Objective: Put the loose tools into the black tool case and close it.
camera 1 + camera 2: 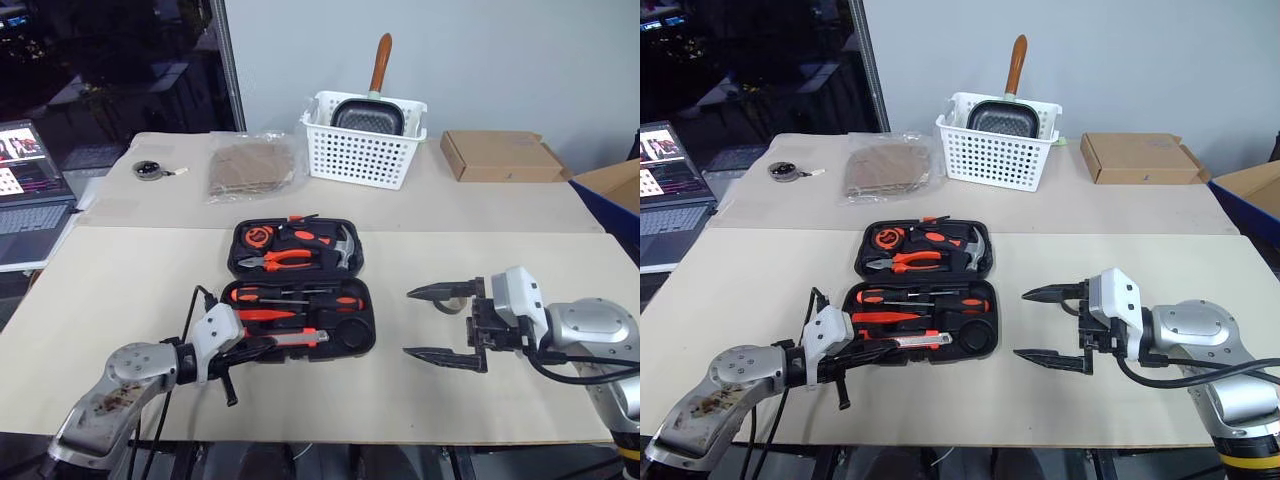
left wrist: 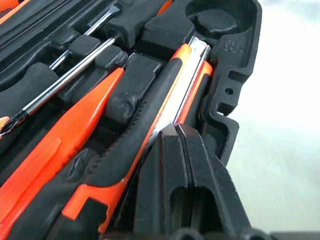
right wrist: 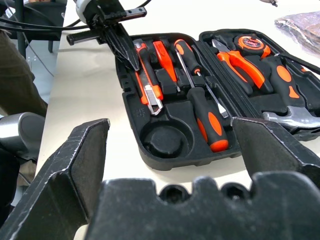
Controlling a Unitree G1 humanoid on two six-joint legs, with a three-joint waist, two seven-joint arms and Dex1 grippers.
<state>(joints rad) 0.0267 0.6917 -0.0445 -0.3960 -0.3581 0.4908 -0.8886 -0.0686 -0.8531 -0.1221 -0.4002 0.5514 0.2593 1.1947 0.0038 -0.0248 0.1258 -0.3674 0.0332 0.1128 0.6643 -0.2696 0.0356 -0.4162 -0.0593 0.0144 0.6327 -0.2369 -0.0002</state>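
Fingers of our left gripper (image 2: 176,131) are pressed together with nothing between them. Their joined tip rests against the side of the orange-and-black utility knife (image 2: 165,95), about midway along. We read this as a nudge to seat the knife, not a grip. The right gripper (image 1: 410,322) hangs at lower right of the head view with its fingers (image 1: 440,292) spread wide and empty, pointing toward the case. We think it waits there so that it is clear of the left arm yet close enough to help later.

The counter (image 1: 120,290) fills most of the frame, and the black tool case (image 1: 368,330) lies open flat at its centre, lid half farther up the frame. It is open because filling comes before shutting, so the closing step is not yet due. At upper centre a white basket (image 1: 360,155) stands well apart from the case and has no part in the work.

In the nearer half the two long screwdrivers (image 3: 207,120) lie in their moulded grooves, with the small all-orange pointed tool (image 3: 162,57) between them and the knife. The knife sits along the case's near edge, where its slot runs. It looks slightly proud of the moulding, which would explain the push. Beside its blade end a round recess (image 3: 160,142) stands unfilled, and we judge that it is meant for the tape ring.
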